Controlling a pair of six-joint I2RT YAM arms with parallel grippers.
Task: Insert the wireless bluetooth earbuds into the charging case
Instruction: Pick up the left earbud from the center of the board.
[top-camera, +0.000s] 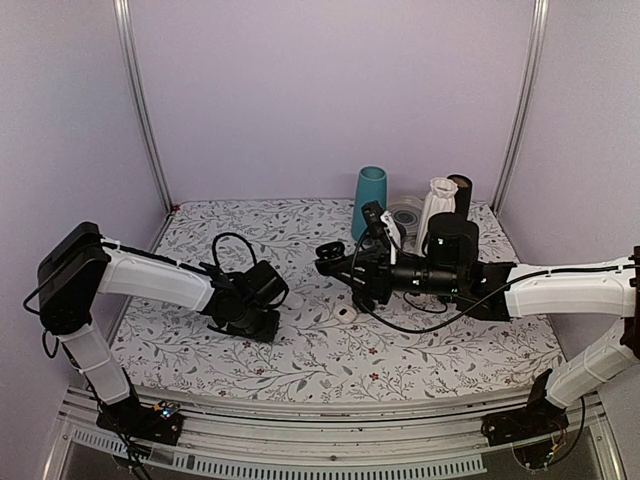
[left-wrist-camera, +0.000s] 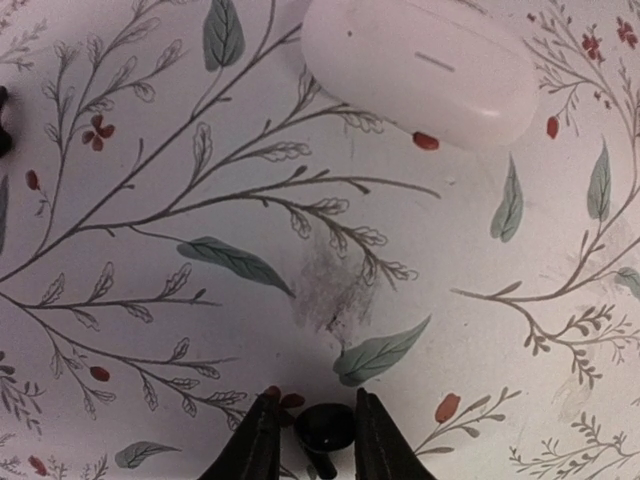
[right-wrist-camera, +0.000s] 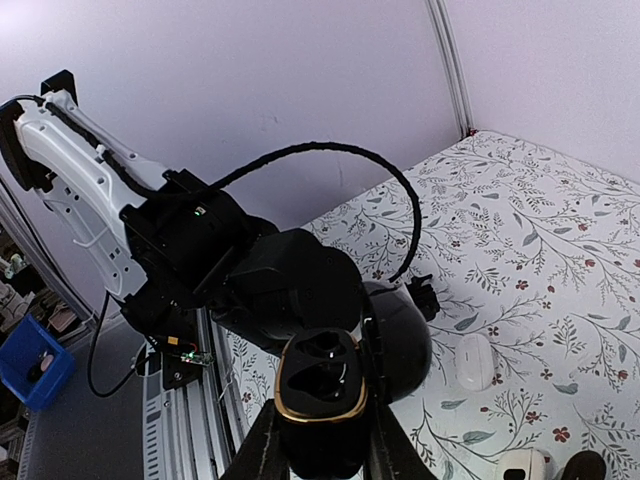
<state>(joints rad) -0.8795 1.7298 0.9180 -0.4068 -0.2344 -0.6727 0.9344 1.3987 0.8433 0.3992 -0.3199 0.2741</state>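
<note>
An open black charging case (right-wrist-camera: 320, 385) with a gold rim sits upright in your right gripper (right-wrist-camera: 322, 445), clamped between both fingers. Its wells look dark, and you cannot tell whether a bud is inside. That arm stretches low from the right, holding the case above the worktop (top-camera: 300, 370), just behind a closed white case (top-camera: 346, 314). To the left of the white case, your left gripper (left-wrist-camera: 315, 430) stands narrow around a small dark earbud (left-wrist-camera: 325, 425) lying on the worktop, closing its fingers on it, the arm bent and pointing down
</note>
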